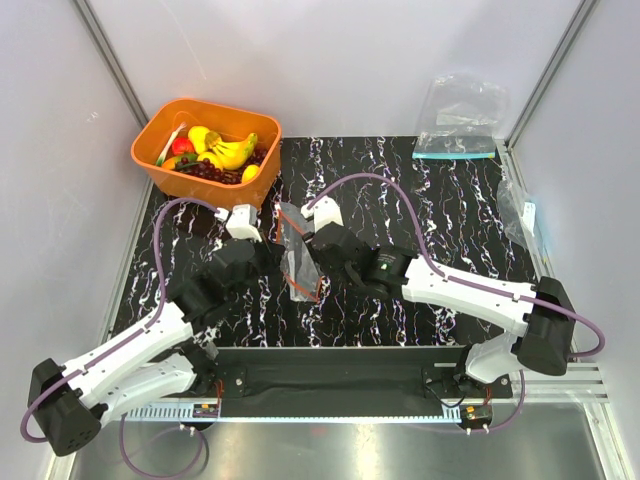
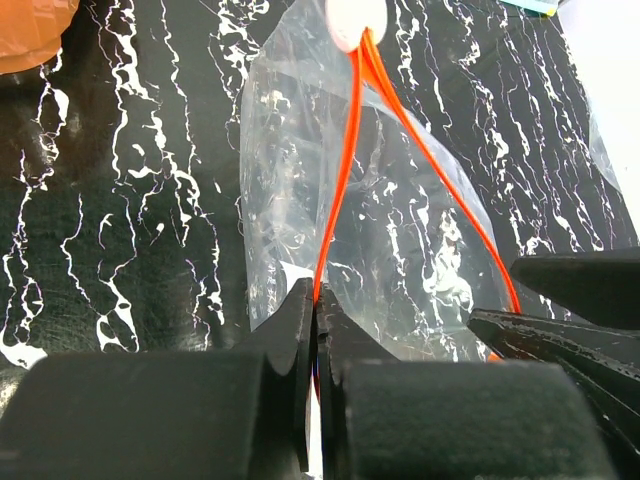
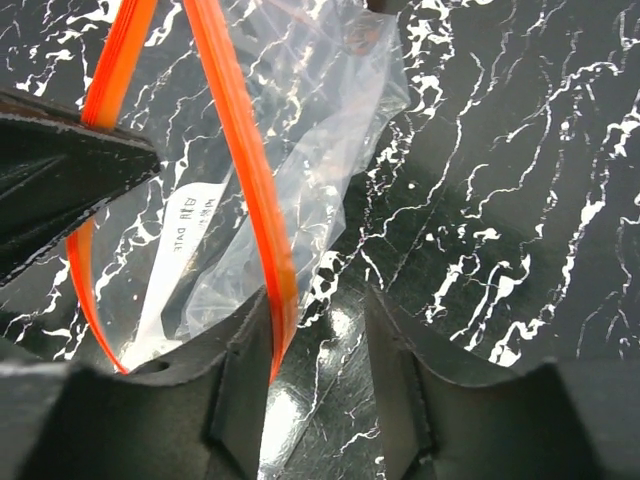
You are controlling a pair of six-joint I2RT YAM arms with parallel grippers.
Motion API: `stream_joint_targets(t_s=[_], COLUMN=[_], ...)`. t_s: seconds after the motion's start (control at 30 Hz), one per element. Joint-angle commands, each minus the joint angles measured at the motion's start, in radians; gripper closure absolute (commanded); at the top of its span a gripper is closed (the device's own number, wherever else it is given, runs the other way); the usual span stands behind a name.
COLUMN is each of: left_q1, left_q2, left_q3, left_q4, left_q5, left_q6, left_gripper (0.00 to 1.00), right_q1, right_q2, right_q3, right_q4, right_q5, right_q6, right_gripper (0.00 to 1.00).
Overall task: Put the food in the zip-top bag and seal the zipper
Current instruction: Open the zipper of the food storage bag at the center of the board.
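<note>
At table centre, top view: zip-top bag (image 1: 299,262) sits between left gripper (image 1: 275,252) and right gripper (image 1: 322,262), both at its mouth, over the black marbled table (image 1: 440,220). Food (image 1: 226,152) is all in the orange basket (image 1: 200,187) at the far-left corner, well apart from the bag; none bagged yet. Teal-strip bags (image 1: 458,120) at far right, not ours.

Left wrist: left gripper (image 2: 315,300) is pinched tight on one side of the red-orange zipper (image 2: 348,170). Mouth gapes, the two strips splitting apart.

Right wrist: right gripper (image 3: 318,345) has its jaws apart. The other zipper strip lies against the inner face of one finger (image 3: 245,370), not clamped.

Handling, my call: thin crinkly film, near weightless, limp, slippery; it likely collapses if only the film is pinched. Take the stiffer zipper strip, one side per gripper, and pull gently apart.
</note>
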Motion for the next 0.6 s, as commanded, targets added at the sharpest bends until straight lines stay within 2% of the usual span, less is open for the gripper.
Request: stream_joint_targets(t_s=[0.0,0.03,0.1,0.13,0.27,0.37,0.57], left_q1=[-0.004,-0.004,-0.003,-0.004,-0.004,-0.002,-0.002], left_q2=[0.001,-0.003,-0.007,-0.006,-0.003,0.028,0.197], left_q3=[0.044,0.042,0.042,0.044,0.053,0.070,0.154], left_q4=[0.028,0.028,0.027,0.025,0.046,0.104,0.204], left_q5=[-0.037,-0.038,-0.041,-0.046,-0.041,0.009,0.140], left_q6=[0.010,0.010,0.010,0.013,0.026,0.033,0.011], left_gripper=[1.00,1.00,1.00,1.00,1.00,1.00,1.00], right_q1=[0.009,0.010,0.010,0.010,0.010,0.010,0.009], right_q2=[0.022,0.029,0.035,0.029,0.013,-0.001,-0.016], right_q3=[0.015,0.021,0.035,0.038,0.075,0.136,0.236], right_q4=[0.018,0.015,0.005,-0.004,-0.088,-0.222,-0.455], right_q5=[-0.029,-0.026,-0.005,0.009,0.082,0.222,0.421], right_q6=[0.010,0.010,0.021,0.019,0.021,0.036,0.081], right_gripper=[0.53,0.68,0.87,1.00,1.00,1.00,1.00])
